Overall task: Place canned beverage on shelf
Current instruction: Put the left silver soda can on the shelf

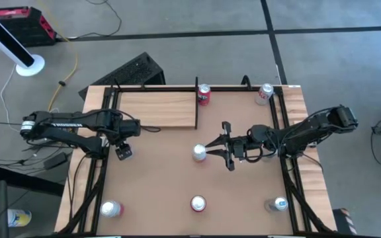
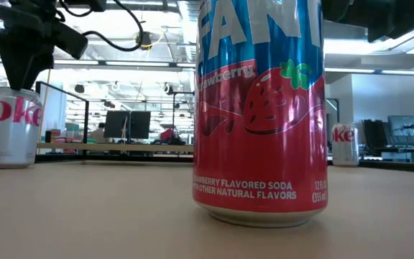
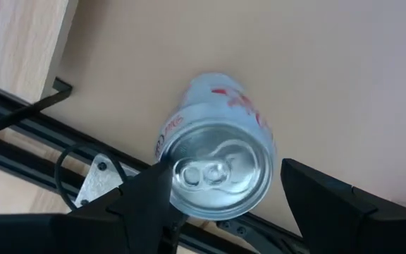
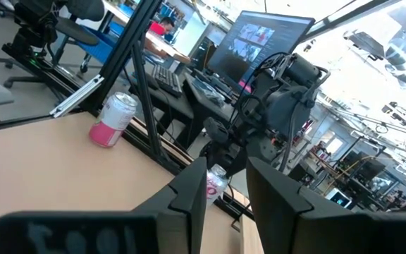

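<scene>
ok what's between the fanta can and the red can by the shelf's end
One upright silver-topped can mid-table, right at the right gripper. The rest of the stretch from the Fanta can to the red can is bare tabletop. The high view shows it.

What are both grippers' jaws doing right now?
Left gripper: jaws open, above the Diet Coke can, not gripping it.
Right gripper: jaws slightly open, holding nothing.
</scene>
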`<state>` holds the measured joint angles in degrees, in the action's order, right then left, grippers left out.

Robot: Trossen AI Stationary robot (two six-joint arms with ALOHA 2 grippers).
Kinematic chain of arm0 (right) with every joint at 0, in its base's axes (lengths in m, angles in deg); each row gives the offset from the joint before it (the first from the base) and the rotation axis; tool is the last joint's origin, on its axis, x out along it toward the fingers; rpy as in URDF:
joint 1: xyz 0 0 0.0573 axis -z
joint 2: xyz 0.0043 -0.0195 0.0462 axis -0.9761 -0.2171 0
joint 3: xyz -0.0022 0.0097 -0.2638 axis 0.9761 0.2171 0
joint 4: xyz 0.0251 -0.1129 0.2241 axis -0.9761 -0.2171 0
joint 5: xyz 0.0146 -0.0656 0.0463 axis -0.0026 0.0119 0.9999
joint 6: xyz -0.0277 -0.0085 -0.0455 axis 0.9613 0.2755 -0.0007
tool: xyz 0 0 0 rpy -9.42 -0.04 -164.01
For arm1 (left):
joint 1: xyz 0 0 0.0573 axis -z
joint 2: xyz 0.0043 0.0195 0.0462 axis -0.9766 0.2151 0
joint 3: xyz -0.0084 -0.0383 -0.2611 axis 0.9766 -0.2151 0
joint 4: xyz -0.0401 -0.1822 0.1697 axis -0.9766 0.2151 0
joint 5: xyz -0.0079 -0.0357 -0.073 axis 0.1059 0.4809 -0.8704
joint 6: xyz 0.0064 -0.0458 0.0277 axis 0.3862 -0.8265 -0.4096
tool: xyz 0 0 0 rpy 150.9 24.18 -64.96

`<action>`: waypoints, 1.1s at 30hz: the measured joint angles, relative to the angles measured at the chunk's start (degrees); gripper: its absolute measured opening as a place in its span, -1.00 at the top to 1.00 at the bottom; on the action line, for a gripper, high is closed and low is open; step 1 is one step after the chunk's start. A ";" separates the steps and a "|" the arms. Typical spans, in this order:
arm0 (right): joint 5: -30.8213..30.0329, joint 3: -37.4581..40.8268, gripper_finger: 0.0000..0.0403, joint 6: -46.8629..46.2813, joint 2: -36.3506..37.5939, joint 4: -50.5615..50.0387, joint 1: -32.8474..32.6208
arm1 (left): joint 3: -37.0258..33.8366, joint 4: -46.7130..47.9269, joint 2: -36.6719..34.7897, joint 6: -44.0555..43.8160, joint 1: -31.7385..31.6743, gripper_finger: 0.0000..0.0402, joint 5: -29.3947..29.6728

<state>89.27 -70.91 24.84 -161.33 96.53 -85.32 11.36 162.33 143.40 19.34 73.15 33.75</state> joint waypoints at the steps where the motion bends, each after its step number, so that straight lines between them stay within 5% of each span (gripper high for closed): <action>1: 0.00 0.00 0.37 0.00 0.00 0.05 0.00 | 0.00 -0.26 0.00 0.21 -0.02 -0.26 0.24; 15: 0.00 0.00 0.37 0.00 0.02 0.17 0.01 | 0.16 -0.40 -0.04 0.34 -0.06 -0.28 0.54; 24: 0.00 0.02 0.37 0.03 0.02 0.17 0.02 | 5.88 1.15 -0.07 6.25 -0.06 -0.39 -4.69; 33: 0.00 0.02 0.37 0.02 0.02 -0.15 0.02 | 6.62 1.21 0.00 2.47 -0.06 -0.54 1.30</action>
<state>89.27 -70.89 24.86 -161.31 96.38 -85.30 17.98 163.53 143.40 21.81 73.09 35.05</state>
